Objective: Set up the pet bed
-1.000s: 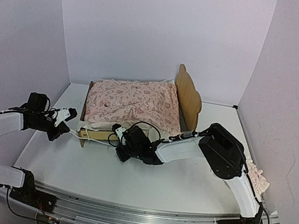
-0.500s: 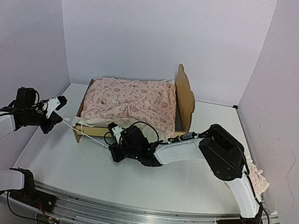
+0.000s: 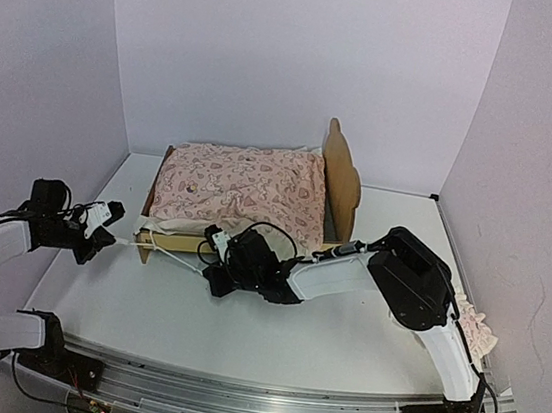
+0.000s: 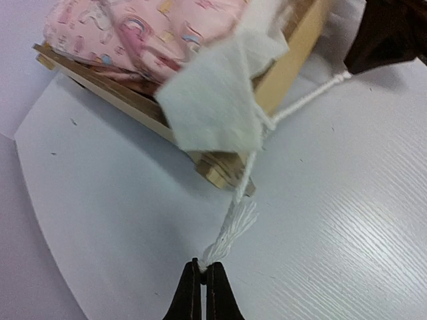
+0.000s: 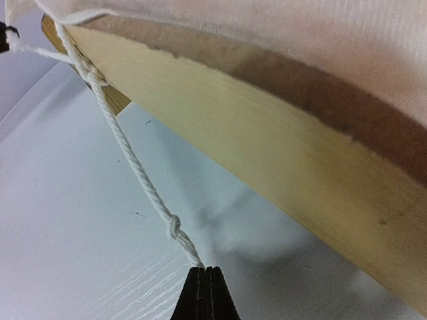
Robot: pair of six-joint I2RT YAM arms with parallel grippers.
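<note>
The pet bed (image 3: 179, 243), a pale-wood frame with an eared headboard (image 3: 344, 180), stands mid-table under a pink printed quilt (image 3: 238, 187). A white string (image 3: 174, 255) is tied round the bed's near left corner post (image 4: 223, 175). My left gripper (image 3: 112, 232) sits left of that corner, shut on the string's frayed end (image 4: 233, 227). My right gripper (image 3: 209, 274) lies in front of the wooden side rail (image 5: 267, 160), shut on the other string end just past a small knot (image 5: 173, 228). A white fabric corner (image 4: 213, 100) hangs over the post.
A ruffled pink pillow (image 3: 474, 334) lies at the table's right edge behind the right arm. White walls close in the left, back and right. The right arm's elbow (image 3: 411, 273) rises beside the headboard.
The bed has turned, its headboard's near end swinging left and its foot corner shifting left. My left gripper pulled left with the string, then dropped slightly nearer. The right gripper moved a little left.
</note>
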